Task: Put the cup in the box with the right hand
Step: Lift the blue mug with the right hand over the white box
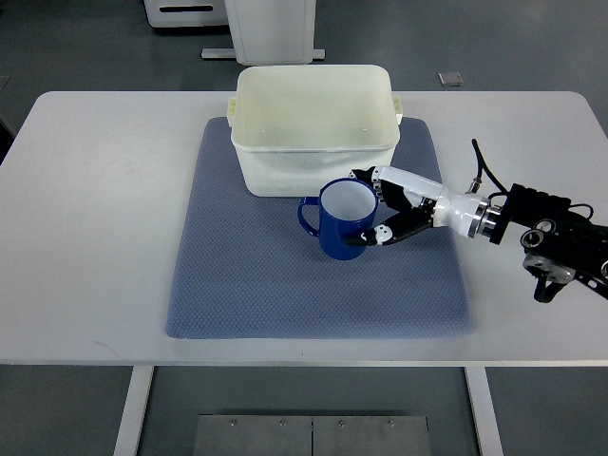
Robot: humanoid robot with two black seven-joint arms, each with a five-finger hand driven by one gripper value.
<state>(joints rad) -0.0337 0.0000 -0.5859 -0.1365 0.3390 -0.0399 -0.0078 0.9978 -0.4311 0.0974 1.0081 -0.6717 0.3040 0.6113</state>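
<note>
Right hand (pixel 385 207) comes in from right edge, fingers (pixel 366 237) curled round blue cup (pixel 340 226), gripping its right side. Cup is held frame centre above grey mat (pixel 247 285), just below white box (pixel 313 123).

Lab: bare white table (pixel 95 237); grey floor (pixel 76 47); white equipment base (pixel 271 28).

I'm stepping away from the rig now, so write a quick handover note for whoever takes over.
Right robot hand: fingers wrapped around the blue cup, gripping its right side.
Left robot hand: not in view.
Cup: upright, held just above the blue mat, handle pointing left, just in front of the white box.
Box: looks empty.
Done: cup grasped.
Left: lift the cup higher, move it over the box rim, set it inside, let go.
</note>
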